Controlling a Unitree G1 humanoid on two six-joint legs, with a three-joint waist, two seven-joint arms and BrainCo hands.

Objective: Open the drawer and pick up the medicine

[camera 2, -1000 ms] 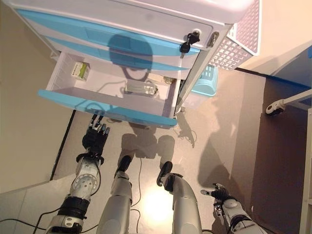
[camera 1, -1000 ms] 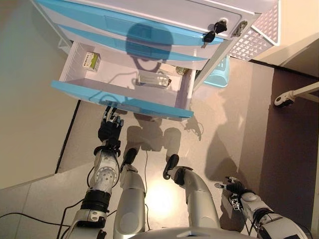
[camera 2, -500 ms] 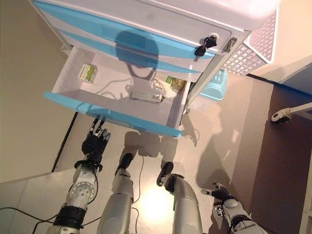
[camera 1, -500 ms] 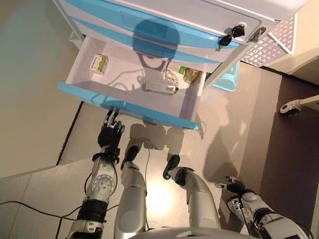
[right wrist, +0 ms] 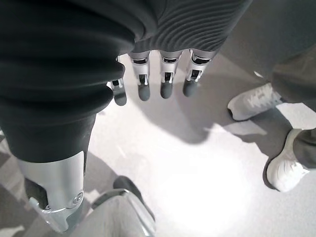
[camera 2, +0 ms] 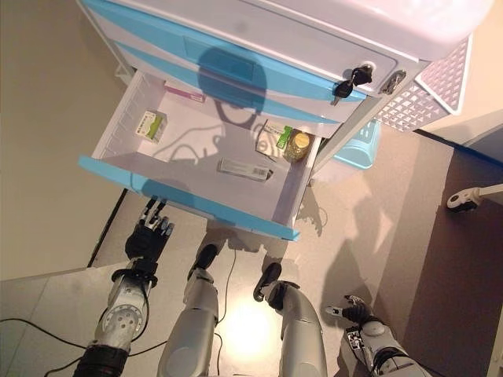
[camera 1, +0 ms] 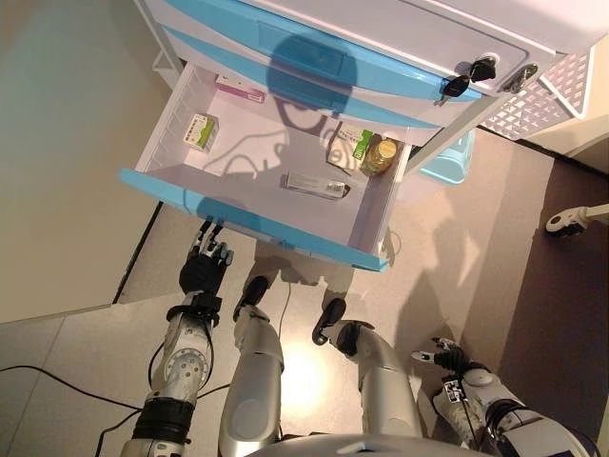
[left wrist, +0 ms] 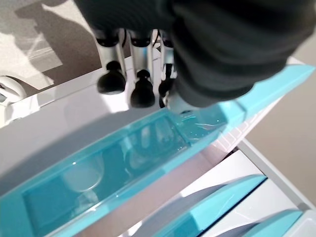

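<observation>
The lowest drawer (camera 1: 249, 221) of a white cabinet (camera 1: 400, 38) with blue drawer fronts stands pulled well out, its blue front panel nearest the robot. All places below are given from this drawer.

Inside it lies the medicine: a small green-and-white box (camera 1: 201, 132) near the left wall, a long flat pack (camera 1: 315, 185) on the drawer floor toward the front and right of centre, a pink-edged box (camera 1: 240, 89) at the back, and a green-and-white packet (camera 1: 351, 147) beside a yellow-capped bottle (camera 1: 382, 155) in the back right corner. None of it is in either hand.

The left hand (camera 1: 203, 268) is just below the drawer's front panel, toward its left end, fingers bent and pointing up at the panel's underside; in the left wrist view the dark fingertips (left wrist: 142, 94) are right at the edge of the blue front (whether they touch it cannot be told). It holds nothing.

The right hand (camera 1: 443, 356) hangs low, well away to the right of the drawer and out in front of it, fingers relaxed and nearly straight, empty. Its wrist view shows a person's white shoes (right wrist: 252, 101) on the pale floor (right wrist: 197, 163).

A key (camera 1: 455, 86) hangs in the lock above the drawer, on the cabinet's top right corner. A light blue basket (camera 1: 444, 164) sits on the floor to the right of the drawer, behind the cabinet's side.
</observation>
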